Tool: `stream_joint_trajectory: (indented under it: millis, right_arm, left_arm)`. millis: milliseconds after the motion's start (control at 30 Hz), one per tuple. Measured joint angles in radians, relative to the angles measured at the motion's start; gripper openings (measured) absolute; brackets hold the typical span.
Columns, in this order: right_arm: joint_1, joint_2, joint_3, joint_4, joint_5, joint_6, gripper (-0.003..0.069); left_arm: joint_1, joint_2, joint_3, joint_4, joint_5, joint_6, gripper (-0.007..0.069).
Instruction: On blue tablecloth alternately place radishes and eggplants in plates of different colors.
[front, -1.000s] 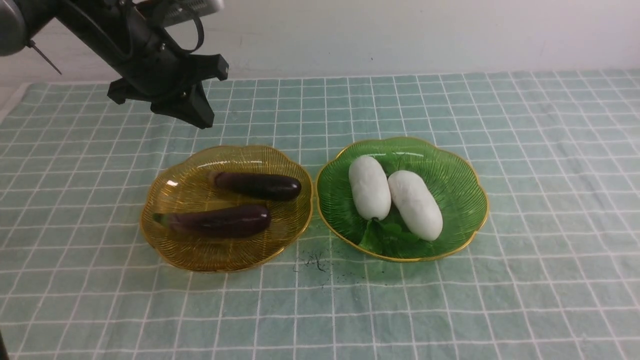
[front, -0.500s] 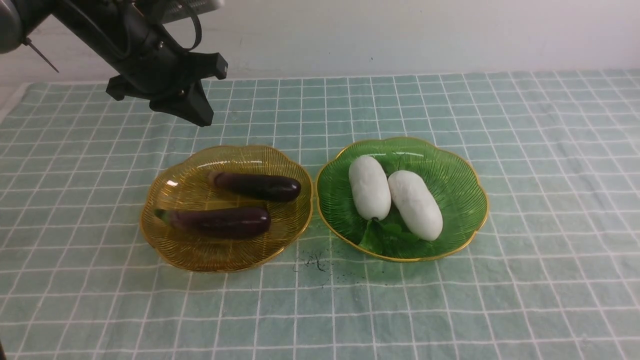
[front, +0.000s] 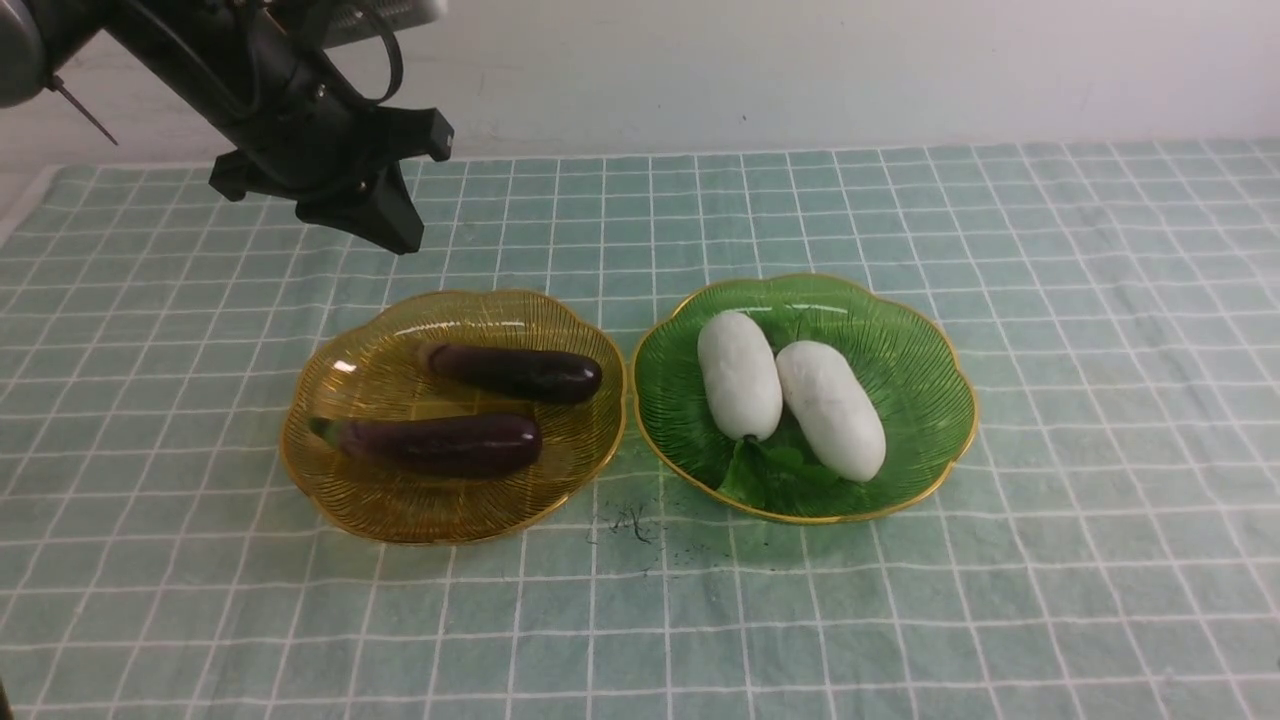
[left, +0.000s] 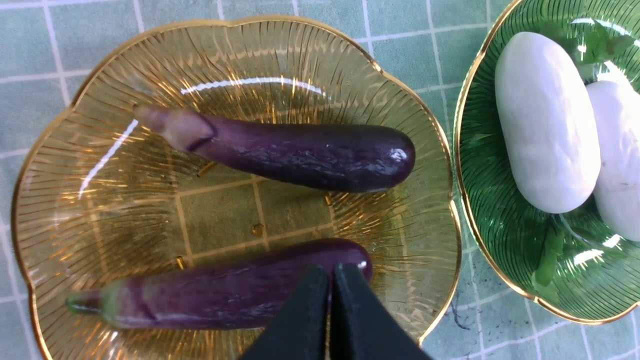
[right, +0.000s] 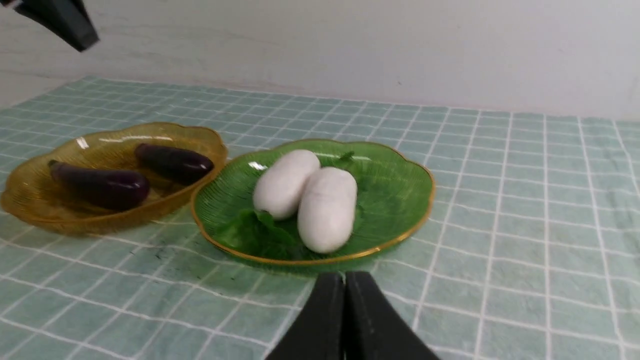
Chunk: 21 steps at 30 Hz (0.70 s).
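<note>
Pale teal checked cloth, the blue tablecloth (front: 1050, 330), covers the whole table up to a plain white wall. On it, side by side and nearly touching, sit the amber plate (front: 340, 490) on the robot's left and the green plate (front: 930, 400) on its right. Two eggplants lie in the amber plate, long axes across the table, stem caps toward the left: the far eggplant (front: 515, 372) and the near eggplant (front: 440, 445), apart from each other. Two radishes lie in the green plate, touching, long axes running near to far, the left one's leafy top at the near end, the right one's at the far end: the left radish (front: 739, 375) and the right radish (front: 830, 410). Dark scribbles (front: 630, 525) mark the cloth just before the gap between the plates. The left gripper (left: 330, 300) hangs above the amber plate, fingers pressed together, empty. The right gripper (right: 344, 310), equally closed and empty, moves through the air before the green plate.
</note>
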Motion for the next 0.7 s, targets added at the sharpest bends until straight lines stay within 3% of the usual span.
stream_joint_trajectory:
  millis: [367, 700]
  right_arm:
    - [-0.234, -0.059, 0.104, -0.007, 0.063, 0.001, -0.0015]
    - [-0.263, -0.059, 0.106, -0.045, 0.052, 0.001, -0.0015]
  left_arm:
    - [0.000, -0.063, 0.000, 0.018, 0.000, 0.022, -0.0008]
    - [0.000, -0.314, 0.056, 0.095, 0.013, 0.049, -0.0008]
